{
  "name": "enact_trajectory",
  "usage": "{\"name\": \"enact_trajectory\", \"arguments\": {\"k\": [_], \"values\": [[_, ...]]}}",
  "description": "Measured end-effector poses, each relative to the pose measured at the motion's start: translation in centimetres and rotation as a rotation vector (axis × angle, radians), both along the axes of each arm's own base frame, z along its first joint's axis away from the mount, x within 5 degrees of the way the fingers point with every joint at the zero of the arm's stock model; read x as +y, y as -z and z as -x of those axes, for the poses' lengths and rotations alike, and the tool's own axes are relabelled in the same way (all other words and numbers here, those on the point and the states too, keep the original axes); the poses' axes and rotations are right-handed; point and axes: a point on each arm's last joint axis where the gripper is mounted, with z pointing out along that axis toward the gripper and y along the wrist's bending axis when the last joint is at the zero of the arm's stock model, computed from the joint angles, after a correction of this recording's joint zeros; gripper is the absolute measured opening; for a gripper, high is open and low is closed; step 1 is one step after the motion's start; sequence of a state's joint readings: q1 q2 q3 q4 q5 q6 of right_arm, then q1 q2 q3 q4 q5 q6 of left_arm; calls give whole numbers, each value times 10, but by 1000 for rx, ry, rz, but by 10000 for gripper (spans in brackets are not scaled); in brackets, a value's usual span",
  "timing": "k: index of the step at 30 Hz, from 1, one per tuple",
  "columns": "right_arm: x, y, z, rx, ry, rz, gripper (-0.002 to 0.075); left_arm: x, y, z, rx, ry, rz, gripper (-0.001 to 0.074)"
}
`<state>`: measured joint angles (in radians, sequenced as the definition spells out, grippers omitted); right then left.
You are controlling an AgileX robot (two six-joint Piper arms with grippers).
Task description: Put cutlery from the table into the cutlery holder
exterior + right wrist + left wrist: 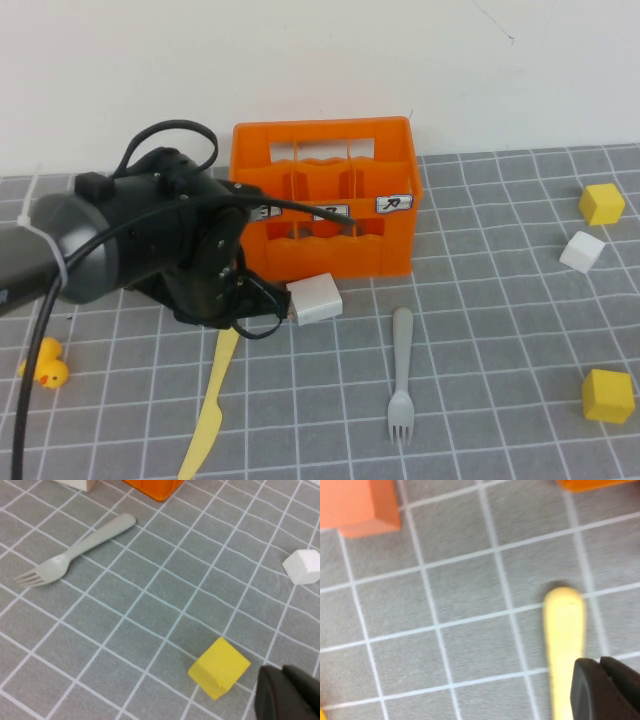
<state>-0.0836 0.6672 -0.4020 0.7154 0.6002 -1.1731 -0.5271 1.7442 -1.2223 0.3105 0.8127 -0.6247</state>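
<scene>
The pale-yellow knife lies flat on the grey gridded table, its handle end running under my left arm. In the left wrist view the knife's rounded handle lies just beside my left gripper, whose fingers are pressed together with nothing between them. The grey fork lies to the right of the knife, tines toward me; it also shows in the right wrist view. The orange cutlery holder stands behind both. My right gripper is shut and empty, out of the high view.
A small white box leans at the holder's front. A yellow duck sits at the left. Two yellow cubes and a white cube lie at the right; one yellow cube is near my right gripper.
</scene>
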Motion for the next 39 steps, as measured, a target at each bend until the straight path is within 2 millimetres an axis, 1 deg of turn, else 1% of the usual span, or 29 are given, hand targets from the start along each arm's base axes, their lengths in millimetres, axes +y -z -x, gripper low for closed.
{"name": "enact_trajectory", "arguments": {"k": [4, 7, 9, 12, 14, 17, 19, 26, 29, 39], "values": [[0, 0, 0, 0, 0, 0, -3, 9, 12, -7, 38, -48, 6, 6], [0, 0, 0, 0, 0, 0, -3, 14, 14, -12, 53, -75, 64, 37], [0, 0, 0, 0, 0, -2, -3, 18, 15, -15, 68, -73, 109, 69], [0, 0, 0, 1, 0, -4, -3, 22, 15, -17, 95, -46, 171, 140], [0, 0, 0, 0, 1, -4, -3, 23, 15, -17, 108, -20, 175, 197], [0, 0, 0, 0, 1, -6, -3, 24, 17, -15, 127, 20, 165, 260], [0, 0, 0, 0, 1, -6, -3, 23, 20, -13, 136, 38, 166, 278], [0, 0, 0, 0, 1, -6, -3, 25, 42, -3, 130, 32, 187, 293], [0, 0, 0, 1, 0, -7, -3, 26, 47, 0, 129, 31, 186, 293], [1, 0, 0, 2, -1, -9, -3, 24, 58, -4, 128, 57, 165, 288]]}}
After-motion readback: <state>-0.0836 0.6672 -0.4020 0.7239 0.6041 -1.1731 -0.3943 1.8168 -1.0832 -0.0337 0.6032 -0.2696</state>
